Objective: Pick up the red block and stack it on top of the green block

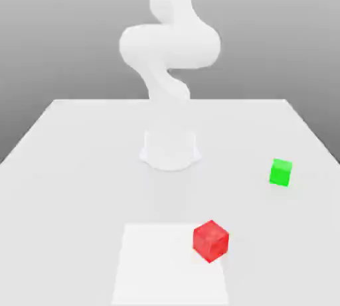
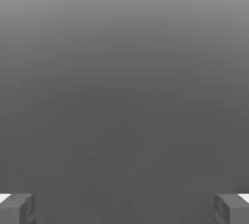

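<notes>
The red block (image 1: 211, 240) rests on the white table (image 1: 66, 165) near the front, on the corner of a paler square patch. The green block (image 1: 281, 172) sits further back, toward the exterior view's right, apart from the red one. In the hand view my gripper (image 2: 124, 209) is open: its two grey fingertips (image 2: 17, 209) stand far apart with nothing between them, and plain grey background lies beyond. The white arm (image 1: 169, 46) rises from its base and curves up out of the exterior view.
The arm's round base (image 1: 170, 151) stands mid-table, behind both blocks. A paler square patch (image 1: 159, 265) marks the table's front. The table's edges taper toward the back.
</notes>
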Controlling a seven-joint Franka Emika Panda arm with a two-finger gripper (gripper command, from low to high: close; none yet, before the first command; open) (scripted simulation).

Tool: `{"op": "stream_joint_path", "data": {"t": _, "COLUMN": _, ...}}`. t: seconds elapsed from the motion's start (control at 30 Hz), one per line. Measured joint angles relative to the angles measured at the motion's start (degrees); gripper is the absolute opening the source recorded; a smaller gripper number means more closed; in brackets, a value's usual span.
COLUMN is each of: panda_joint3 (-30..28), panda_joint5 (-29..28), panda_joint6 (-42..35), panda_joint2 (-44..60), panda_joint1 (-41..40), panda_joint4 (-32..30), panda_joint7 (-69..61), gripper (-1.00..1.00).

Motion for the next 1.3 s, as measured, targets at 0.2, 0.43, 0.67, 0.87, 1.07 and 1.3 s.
{"op": "stream_joint_path", "data": {"t": 0.2, "panda_joint3": 1.1, "panda_joint5": -2.5, "panda_joint6": 7.8, "panda_joint2": 13.4, "panda_joint1": 2.3, "panda_joint4": -7.6, "panda_joint7": -5.4, "gripper": 0.0}}
{"op": "stream_joint_path", "data": {"t": 0.43, "panda_joint3": 1.3, "panda_joint5": -3.2, "panda_joint6": 16.5, "panda_joint2": 28.1, "panda_joint1": 5.2, "panda_joint4": -16.0, "panda_joint7": -12.9, "gripper": 0.0}}
{"op": "stream_joint_path", "data": {"t": 0.67, "panda_joint3": 2.0, "panda_joint5": 0.4, "panda_joint6": 25.5, "panda_joint2": 42.3, "panda_joint1": 8.7, "panda_joint4": -23.4, "panda_joint7": -22.6, "gripper": 0.0}}
{"op": "stream_joint_path", "data": {"t": 0.87, "panda_joint3": 1.1, "panda_joint5": -1.1, "panda_joint6": 35.7, "panda_joint2": 54.5, "panda_joint1": 9.0, "panda_joint4": -22.2, "panda_joint7": -22.1, "gripper": -1.0}}
{"op": "stream_joint_path", "data": {"t": 1.07, "panda_joint3": 0.9, "panda_joint5": -1.4, "panda_joint6": 36.5, "panda_joint2": 55.5, "panda_joint1": 9.1, "panda_joint4": -22.1, "panda_joint7": -21.8, "gripper": -1.0}}
{"op": "stream_joint_path", "data": {"t": 1.3, "panda_joint3": 2.1, "panda_joint5": 0.6, "panda_joint6": 26.7, "panda_joint2": 44.1, "panda_joint1": 8.4, "panda_joint4": -23.8, "panda_joint7": -23.3, "gripper": -1.0}}
